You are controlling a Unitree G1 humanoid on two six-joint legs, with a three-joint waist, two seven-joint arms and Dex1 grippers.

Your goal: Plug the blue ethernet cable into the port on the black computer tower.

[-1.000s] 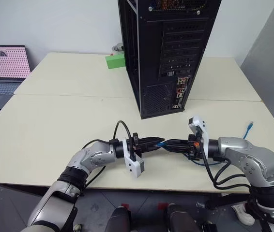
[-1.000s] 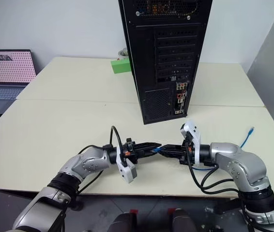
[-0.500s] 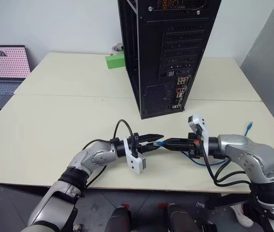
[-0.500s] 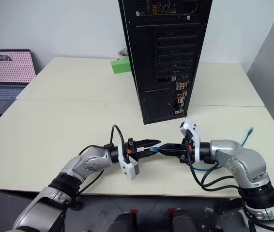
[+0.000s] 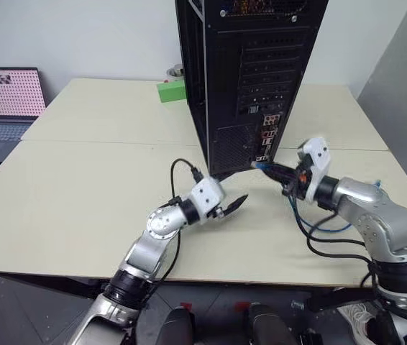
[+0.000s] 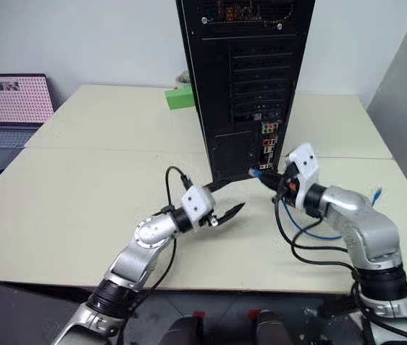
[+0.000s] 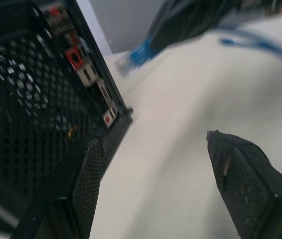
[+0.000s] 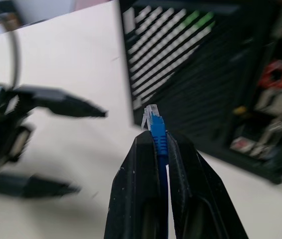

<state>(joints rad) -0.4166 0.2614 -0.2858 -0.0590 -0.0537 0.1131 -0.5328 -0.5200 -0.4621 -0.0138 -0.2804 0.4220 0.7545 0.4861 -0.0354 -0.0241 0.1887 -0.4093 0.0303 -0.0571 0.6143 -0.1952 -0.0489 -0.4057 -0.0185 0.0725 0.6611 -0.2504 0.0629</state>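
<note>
Black computer tower (image 5: 250, 79) stands upright on your table (image 5: 81, 187), connector panel facing you. Right gripper (image 5: 270, 169) sits just in front of the tower's lower rear corner, clamped on the blue ethernet cable (image 8: 158, 135), clear plug poking past the fingertips, near the port (image 5: 267, 141) cluster but apart. Left gripper (image 5: 234, 203) hovers near the tower base w/ fingers spread, nothing in them.

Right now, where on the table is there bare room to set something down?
Free: the near-left tabletop, between the laptop and the left pincer. Also left of the green box. Crowded: in front of the black computer tower, where the right pincer holds the blue ethernet cable.
</note>
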